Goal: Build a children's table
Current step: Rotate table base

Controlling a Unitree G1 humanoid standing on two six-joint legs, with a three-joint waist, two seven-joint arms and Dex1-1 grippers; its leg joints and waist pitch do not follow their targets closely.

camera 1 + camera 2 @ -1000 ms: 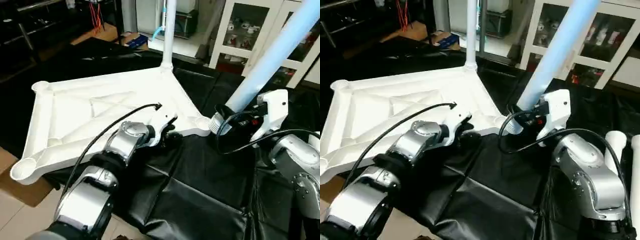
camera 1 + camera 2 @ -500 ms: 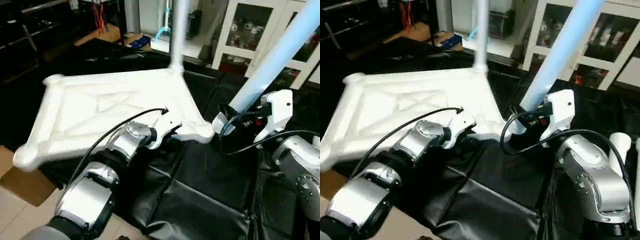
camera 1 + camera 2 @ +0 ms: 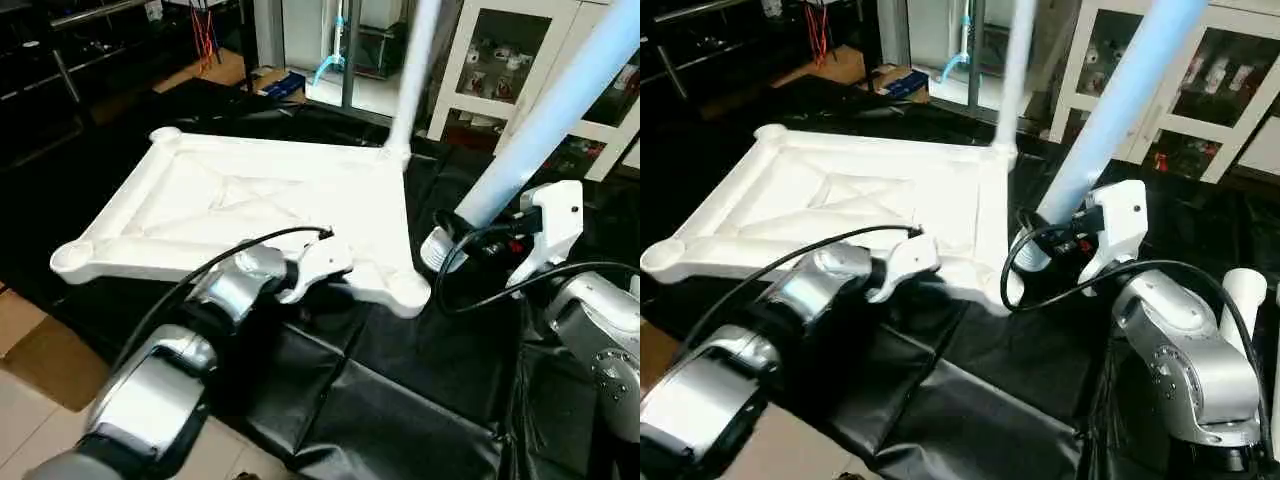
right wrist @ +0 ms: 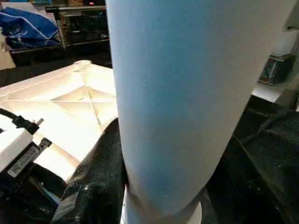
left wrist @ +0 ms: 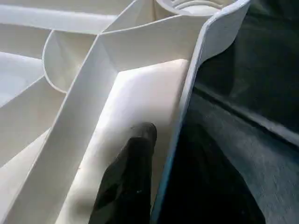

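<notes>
Now the upturned tabletop [image 3: 250, 205] carries one leg [image 3: 412, 70] upright in its two-o'clock socket; left pincer [image 5: 154, 140] clamps its near rim, right pincer [image 4: 117, 154] clamps another leg [image 3: 545, 120].

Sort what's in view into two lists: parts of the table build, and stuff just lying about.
Table build:
- tabletop, underside up
- fitted leg at its far corner
- leg in the right gripper
- spare leg

Lying about:
- glass-door cabinet
- cardboard
- blue item
</notes>
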